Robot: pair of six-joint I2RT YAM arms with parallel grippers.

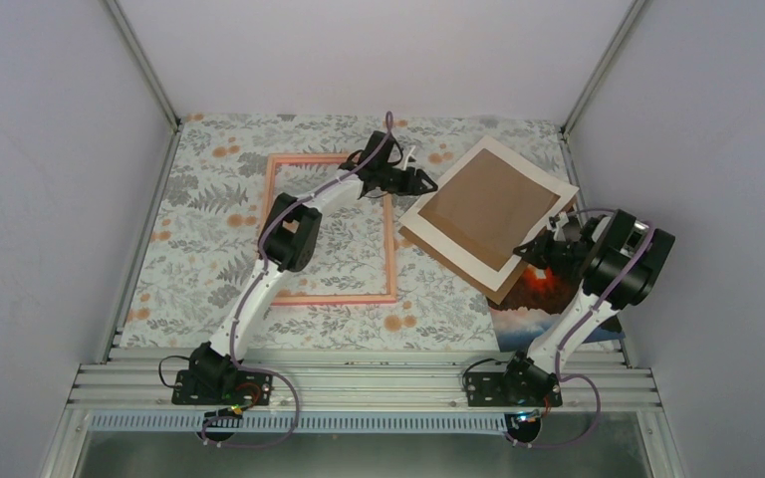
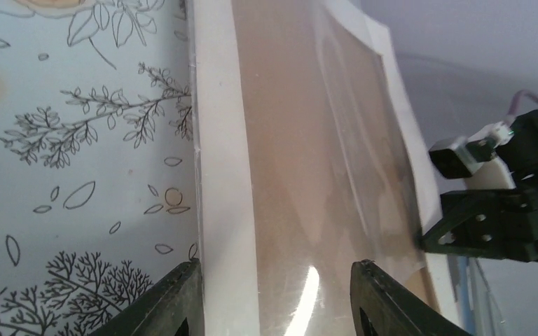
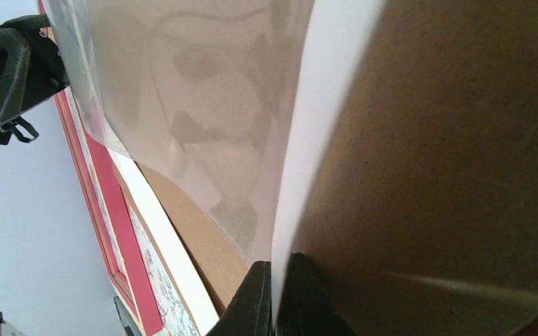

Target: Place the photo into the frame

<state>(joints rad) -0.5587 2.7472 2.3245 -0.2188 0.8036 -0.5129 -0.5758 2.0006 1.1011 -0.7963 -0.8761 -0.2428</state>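
Note:
The pink frame [image 1: 329, 298] lies flat on the floral cloth at centre left; it also shows in the right wrist view [image 3: 105, 210]. The photo [image 1: 533, 304] lies at the front right, partly hidden under my right arm and the brown backing board [image 1: 503, 291]. The white border mat [image 1: 488, 164], a clear sheet across its opening, rests on the board. My right gripper [image 1: 540, 249] is shut on the mat's near edge [image 3: 284, 231]. My left gripper [image 1: 420, 182] is open, its fingers [image 2: 182, 287] either side of the mat's left edge [image 2: 224, 175], holding nothing.
The floral cloth [image 1: 199, 259] covers the table inside grey walls with metal corner posts. The board and mat fill the back right. A metal rail [image 1: 359, 383] carrying both arm bases runs along the near edge.

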